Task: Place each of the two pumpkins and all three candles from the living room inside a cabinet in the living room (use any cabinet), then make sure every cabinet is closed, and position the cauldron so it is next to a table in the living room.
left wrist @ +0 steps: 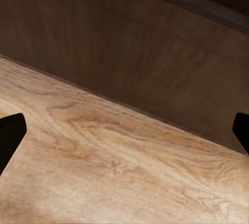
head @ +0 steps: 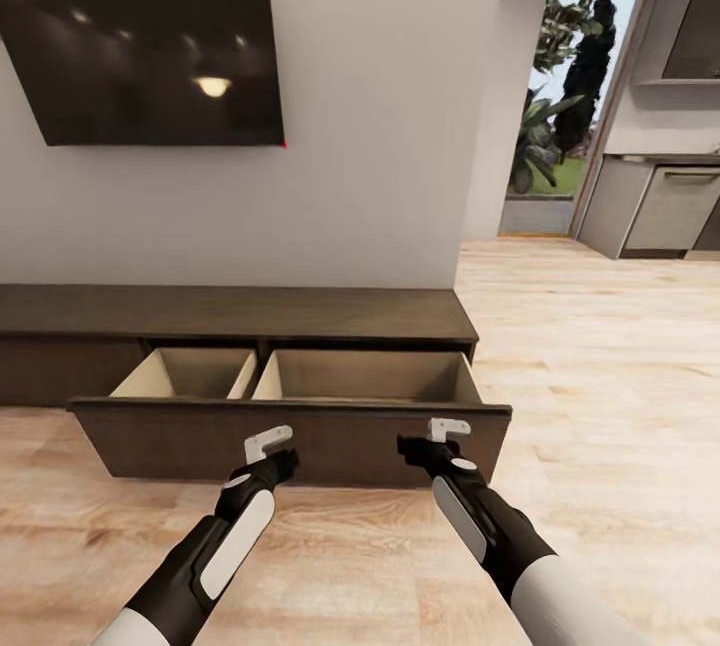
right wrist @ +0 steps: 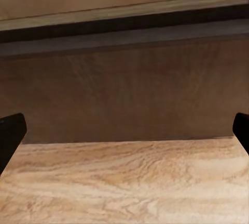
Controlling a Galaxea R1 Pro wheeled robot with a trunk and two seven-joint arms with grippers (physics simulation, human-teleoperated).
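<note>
Both claws hang low, jaws spread and empty: left gripper [head: 272, 458], right gripper [head: 432, 448], each just short of the pulled-out drawer front [head: 300, 436] of the long dark-brown wooden cabinet [head: 230, 314], probably poised to push it shut. Pale compartments look bare from here; beyond, a wall-mounted black television [head: 145, 46].

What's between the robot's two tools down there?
Between the left tool and right tool, the head view shows the open drawer's dark front.
</note>
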